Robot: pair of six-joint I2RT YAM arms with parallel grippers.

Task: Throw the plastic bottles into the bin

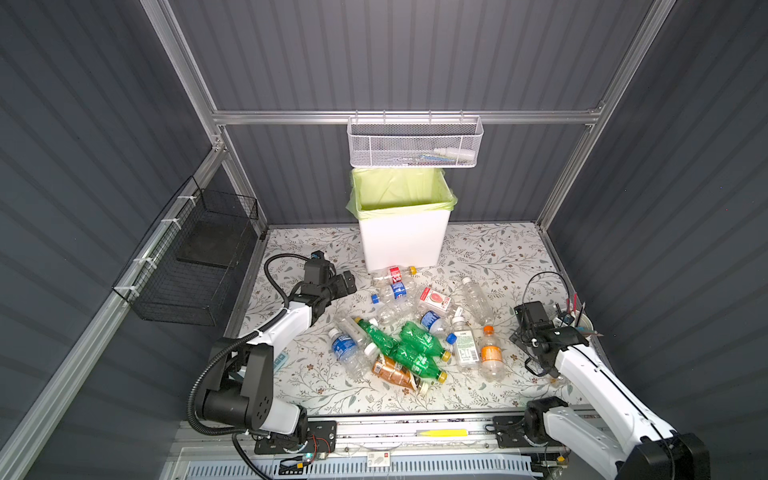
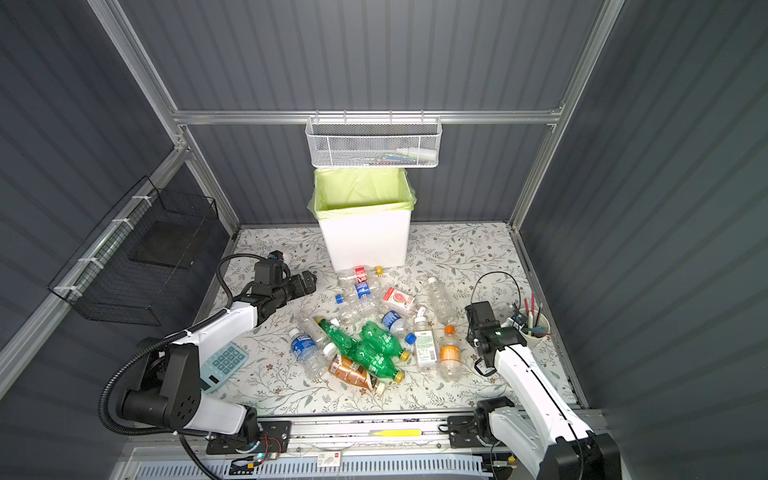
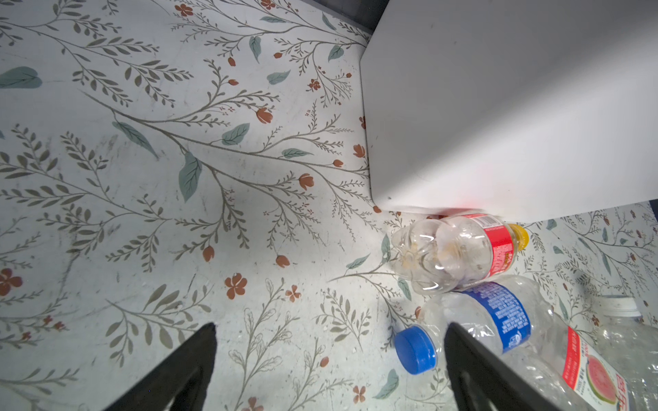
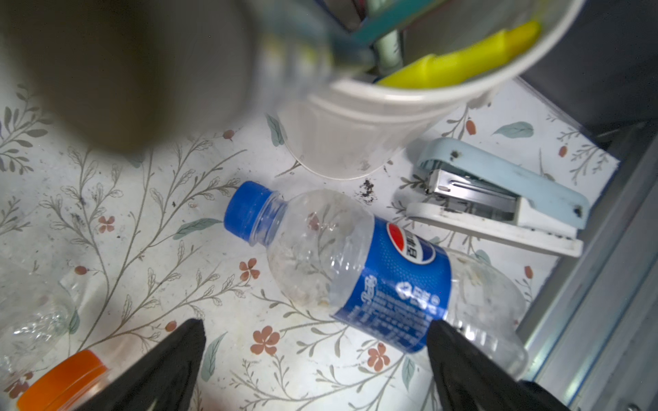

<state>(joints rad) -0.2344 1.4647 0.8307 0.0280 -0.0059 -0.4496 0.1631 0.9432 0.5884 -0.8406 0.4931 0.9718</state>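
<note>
Several plastic bottles (image 1: 415, 345) lie heaped mid-table in both top views: clear, green, amber, with coloured caps. The bin (image 1: 403, 241), white with a yellow-green liner, stands behind them. My left gripper (image 3: 330, 327) hovers open to the left of the bin's foot. Beside one of its fingers lies a blue-capped, blue-labelled bottle (image 3: 498, 316), and a red-labelled bottle (image 3: 459, 249) rests against the bin's wall (image 3: 498, 106). At the table's right edge my right gripper (image 4: 316, 323) points down, open and empty. A blue-labelled cola bottle (image 4: 377, 274) lies just ahead of it.
A white mesh basket (image 1: 413, 143) hangs right above the bin's mouth. A black wire basket (image 1: 195, 257) hangs on the left wall. A white cup of pens (image 4: 356, 142) and a stapler (image 4: 498, 199) sit by the right gripper. A calculator (image 2: 224, 361) lies near the left arm.
</note>
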